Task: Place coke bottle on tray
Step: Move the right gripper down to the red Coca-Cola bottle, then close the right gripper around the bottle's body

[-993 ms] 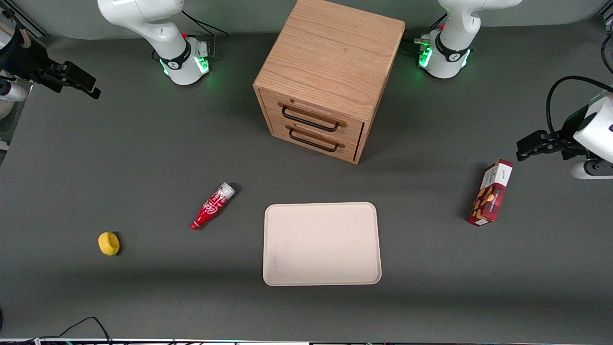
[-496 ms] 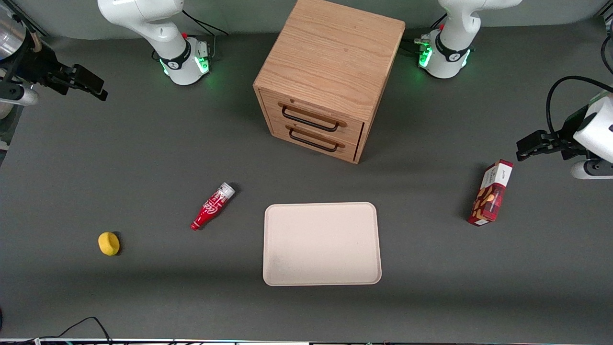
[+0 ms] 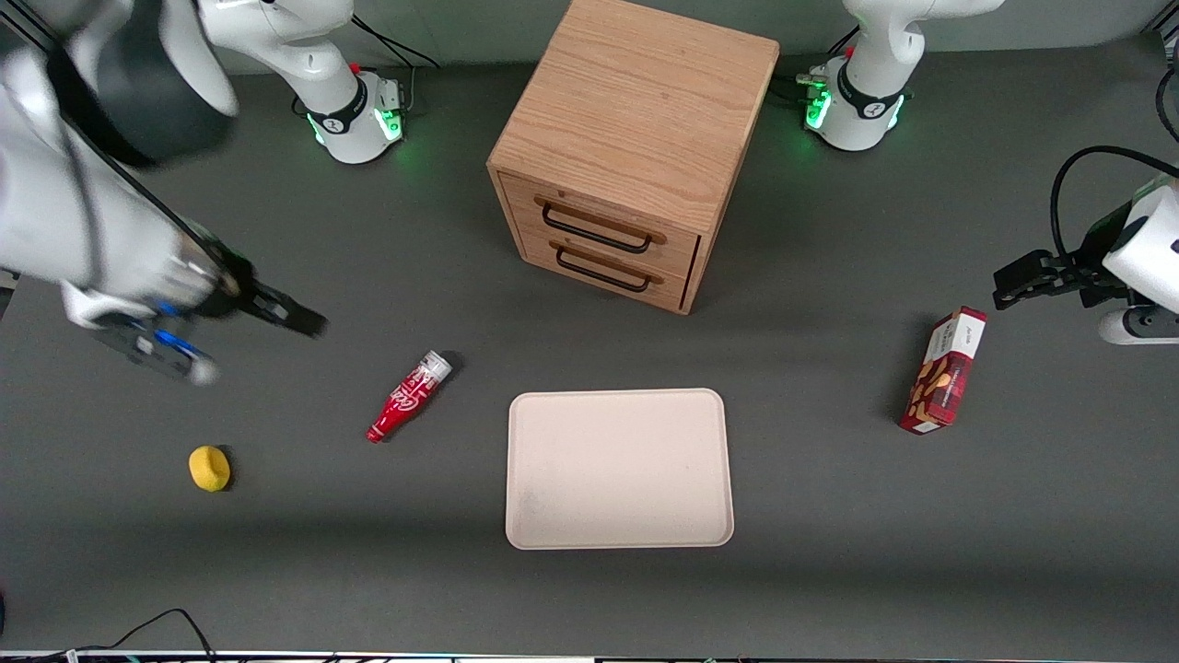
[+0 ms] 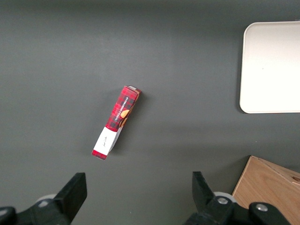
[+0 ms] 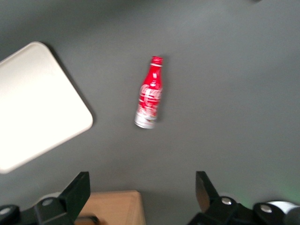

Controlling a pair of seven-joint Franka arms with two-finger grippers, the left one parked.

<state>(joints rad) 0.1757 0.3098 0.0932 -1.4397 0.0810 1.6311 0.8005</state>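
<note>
The coke bottle [image 3: 408, 398] is small, slim and red with white script. It lies flat on the grey table beside the cream-beige tray [image 3: 619, 468], toward the working arm's end, its narrow neck pointing toward the front camera. My right gripper [image 3: 297, 319] hangs above the table, open and empty. It is farther from the front camera than the bottle and apart from it. The right wrist view shows the bottle [image 5: 150, 93], a corner of the tray [image 5: 37, 103] and the open gripper [image 5: 142, 187] with nothing between its fingers.
A wooden two-drawer cabinet [image 3: 636, 147] stands farther from the front camera than the tray; its corner shows in the right wrist view [image 5: 112, 206]. A yellow lump [image 3: 209, 468] lies toward the working arm's end. A red snack box [image 3: 944, 370] lies toward the parked arm's end.
The right arm has swung in from the table's end, and its gripper has moved toward the bottle and nearer the front camera. The bottle and tray have not moved.
</note>
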